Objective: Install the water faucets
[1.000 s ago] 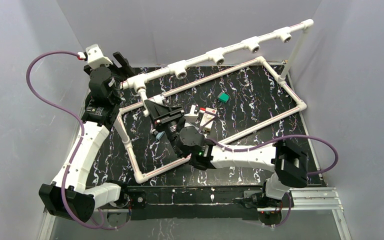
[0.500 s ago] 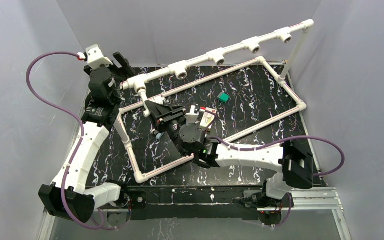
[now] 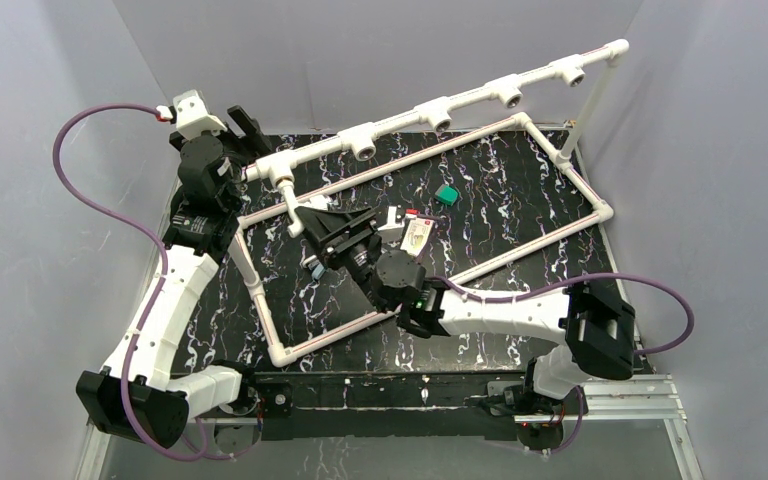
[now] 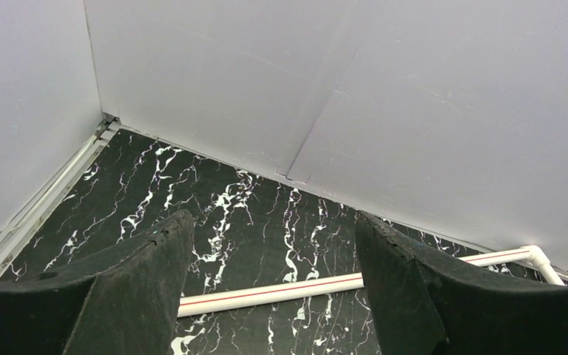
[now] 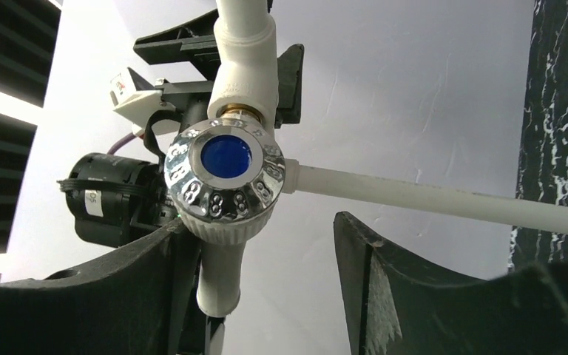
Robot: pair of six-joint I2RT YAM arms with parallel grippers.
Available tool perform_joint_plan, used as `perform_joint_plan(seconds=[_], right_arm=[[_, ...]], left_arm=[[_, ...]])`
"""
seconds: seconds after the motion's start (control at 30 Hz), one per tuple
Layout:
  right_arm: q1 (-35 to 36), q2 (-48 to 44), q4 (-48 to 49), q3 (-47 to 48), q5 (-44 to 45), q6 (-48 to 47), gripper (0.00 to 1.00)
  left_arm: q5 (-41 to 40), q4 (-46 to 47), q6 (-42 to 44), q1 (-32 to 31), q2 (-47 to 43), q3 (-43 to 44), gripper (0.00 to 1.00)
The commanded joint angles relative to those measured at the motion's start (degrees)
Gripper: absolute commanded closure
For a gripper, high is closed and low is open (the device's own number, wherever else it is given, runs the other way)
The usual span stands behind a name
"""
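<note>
Since a second ago, the right gripper [image 5: 265,240] has let go and its arm has drawn back a little to the right. Its fingers [image 5: 384,288] now stand apart on either side of the water faucet [image 5: 225,166]. There is a clear gap on one side, while the other finger sits just beside the knob's rim; whether it touches cannot be told.

The water faucet hangs from the leftmost tee socket [image 5: 242,70] of the pipe rail [image 3: 460,103], over the far left part of the desk. In the right wrist view its shiny round knob with the blue centre faces the camera, a brass thread shows where the body meets the tee socket, and the white spout points down between the fingers. From above, the faucet [image 3: 290,205] shows as a short white piece below the rail's left end, with the right gripper [image 3: 312,212] just beside it.

The left gripper [image 4: 270,229] hovers near the far left corner, its fingers [image 4: 137,288] spread wide with nothing between them, only the desk and a length of the pipe frame [image 4: 281,292] below.

Four more tee sockets along the rail stand bare. A small green piece [image 3: 447,194] lies on the desk inside the pipe frame, toward the far edge.
</note>
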Motion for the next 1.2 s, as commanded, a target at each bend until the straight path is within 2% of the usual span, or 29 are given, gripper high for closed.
perform_joint_plan(seconds=[0.0,0.3,0.5,0.63,0.87,1.07,1.17], right_arm=[[-0.22,-2.35,3.69,-4.39,-3.01,-10.32,0.28],[-0.21,-9.79,5.84,-8.03,-12.53,-20.15,0.27],[-0.25,-16.44,-5.92,-6.63,-18.07,-33.05,0.26],[-0.31,-21.03,-10.85,-5.38,-22.05,-48.29,0.28],[-0.33,-23.48,-31.32,5.36,-28.08,-77.63,0.26],[-0.37,-24.95,-39.82,8.46,-31.08,-107.95,0.22],[-0.33,-24.86,-40.79,7.87,-31.10,-123.45,0.19]], left_arm=[[1.73,-20.82,1.41,-0.82,4.83,-7.08,0.23],[1.39,-21.03,1.85,-0.83,5.25,-6.65,0.23],[1.47,-21.23,1.79,-0.86,5.37,-6.35,0.23],[1.83,-21.29,1.36,-0.83,5.54,-6.28,0.23],[2.28,-21.32,1.06,-0.81,6.12,-5.81,0.23],[2.34,-21.34,0.93,-0.82,6.46,-5.75,0.23],[2.62,-21.26,0.72,-0.86,6.68,-5.72,0.23]])
